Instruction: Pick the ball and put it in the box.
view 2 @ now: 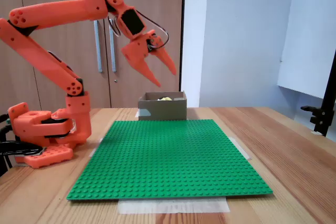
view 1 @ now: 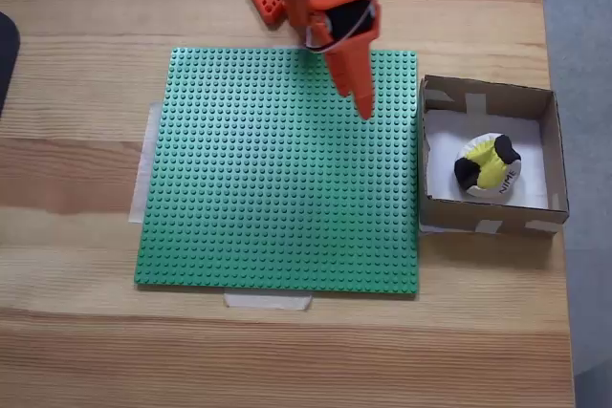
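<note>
The ball (view 1: 489,165), yellow, black and white with lettering, lies inside the box (view 1: 548,140) at the right of the green plate in a fixed view from above. From the side, in a fixed view, just its yellow top (view 2: 165,98) peeks over the rim of the box (view 2: 163,108). My orange gripper (view 2: 165,76) hangs high in the air, open and empty, between the arm's base and the box. Seen from above, the gripper (view 1: 362,109) points toward the plate's right part, left of the box.
A green studded baseplate (view 1: 277,188) is taped to the wooden table. The arm's orange base (view 2: 44,129) stands at the plate's far edge in a fixed view from above. A black stand (view 2: 323,114) is at the table's right side.
</note>
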